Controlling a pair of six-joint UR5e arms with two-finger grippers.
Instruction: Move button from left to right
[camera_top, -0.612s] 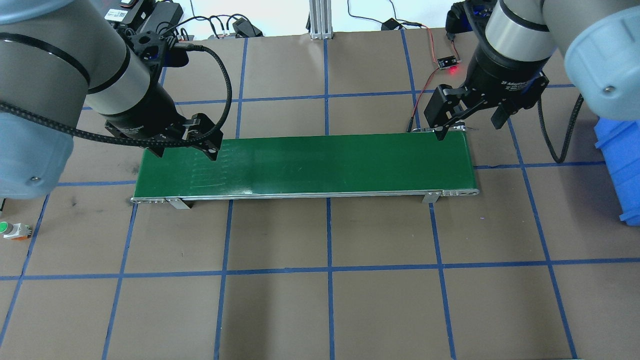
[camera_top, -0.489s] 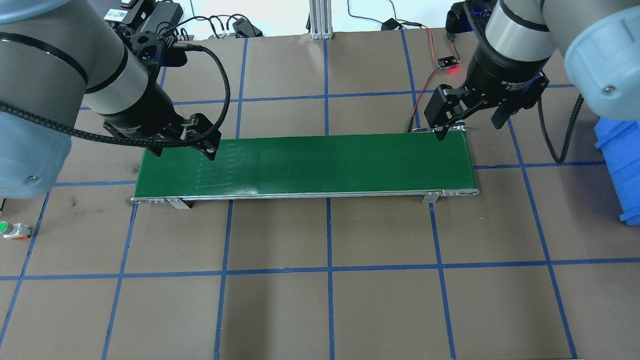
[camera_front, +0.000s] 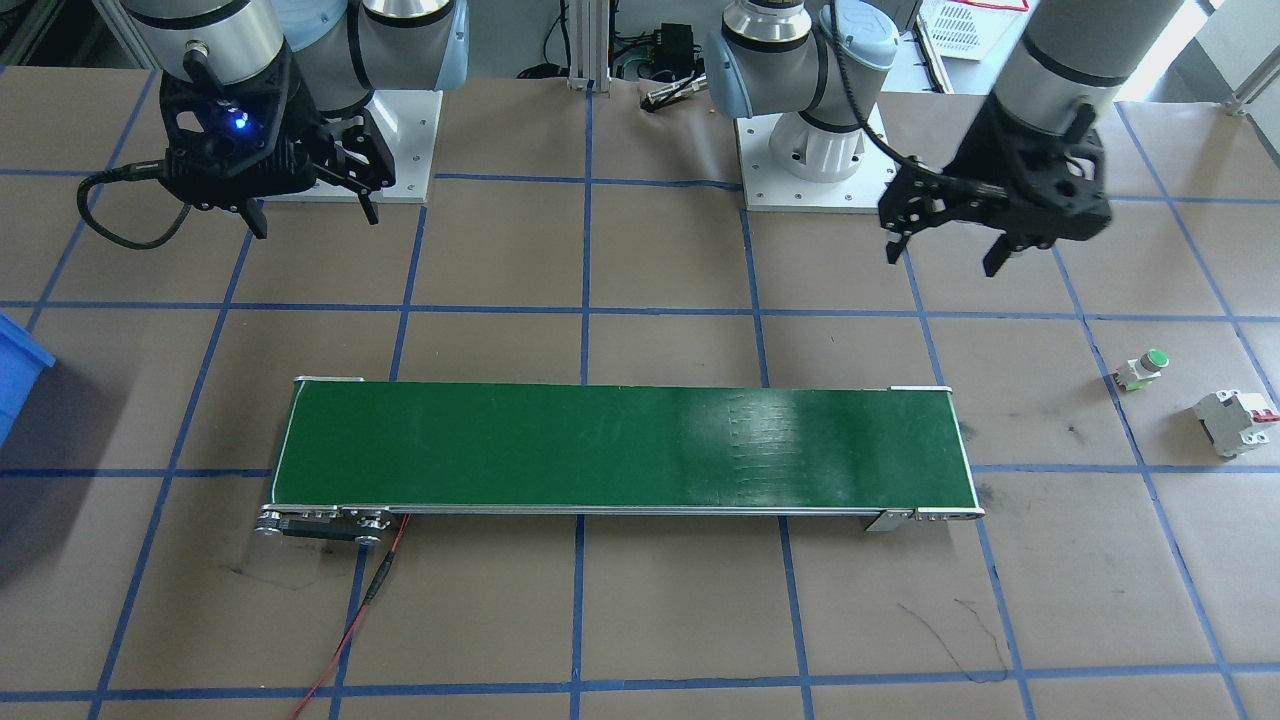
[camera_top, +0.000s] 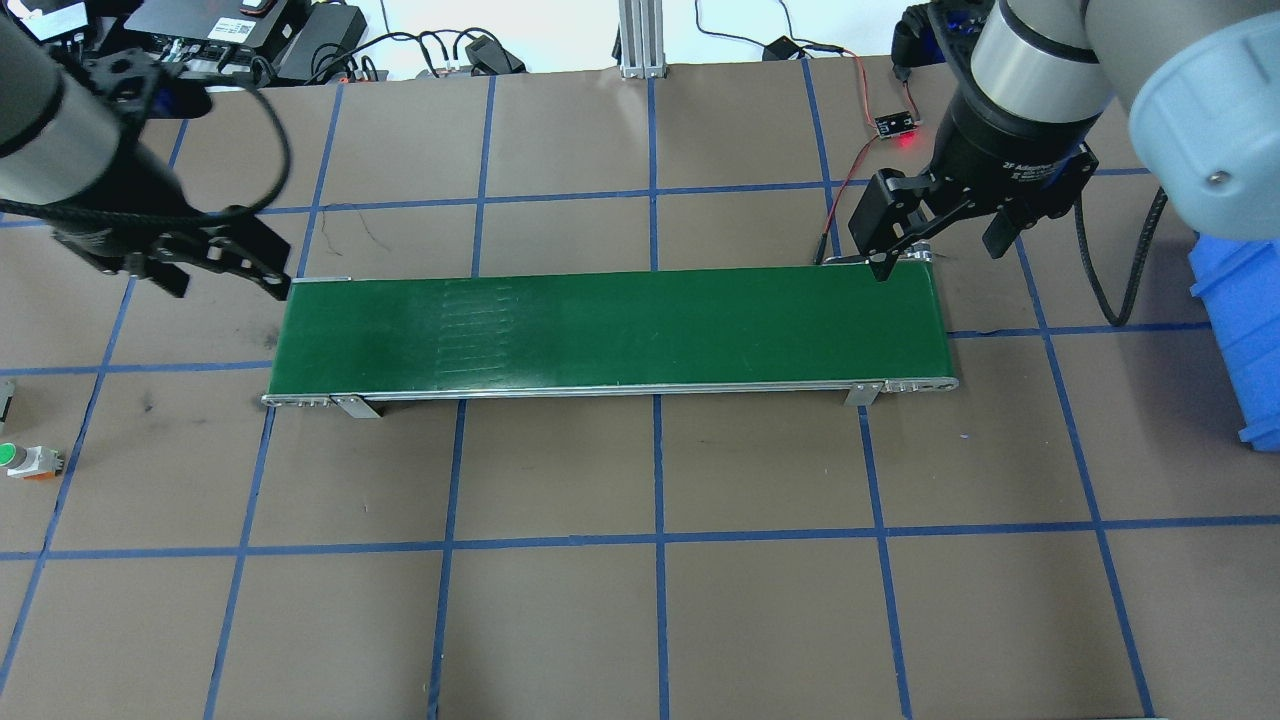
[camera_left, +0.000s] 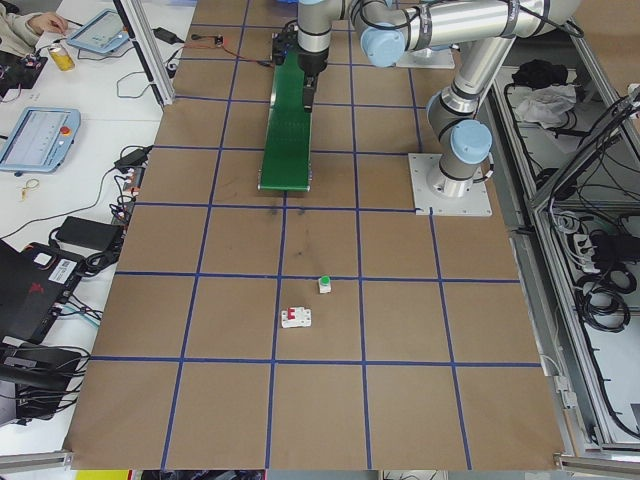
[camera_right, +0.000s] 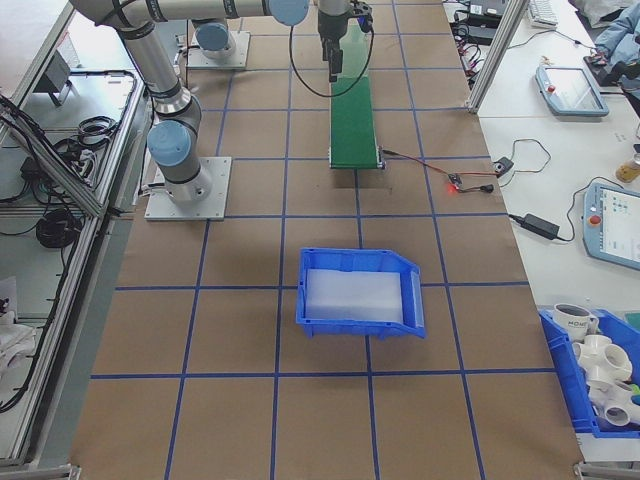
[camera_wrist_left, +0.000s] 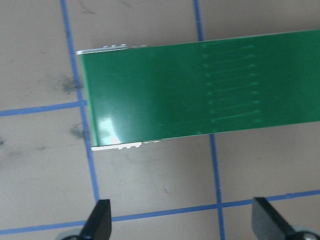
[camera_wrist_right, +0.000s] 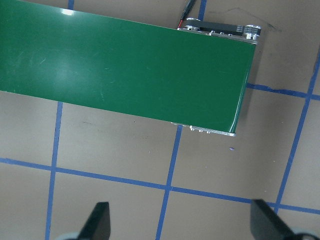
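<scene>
Overhead exterior shows "2F Adaptive" on the right gripper (camera_top: 938, 248), spread empty like the left gripper (camera_top: 228, 271).

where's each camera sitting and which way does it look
Front-facing: across the table, facing the robot; both bases, left claw, right claw, conveyor.
Overhead: behind the robot, looking down; both arms.
Exterior left: robot's left table end; white breaker nearest, arms far.
Exterior right: opposite end; blue bin nearest.
Left wrist: down onto conveyor's end; own fingertips.
Right wrist: same, other end.
All share the conveyor.

Left gripper (camera_top: 220, 268) and right gripper (camera_top: 935, 252) agape, empty
</scene>
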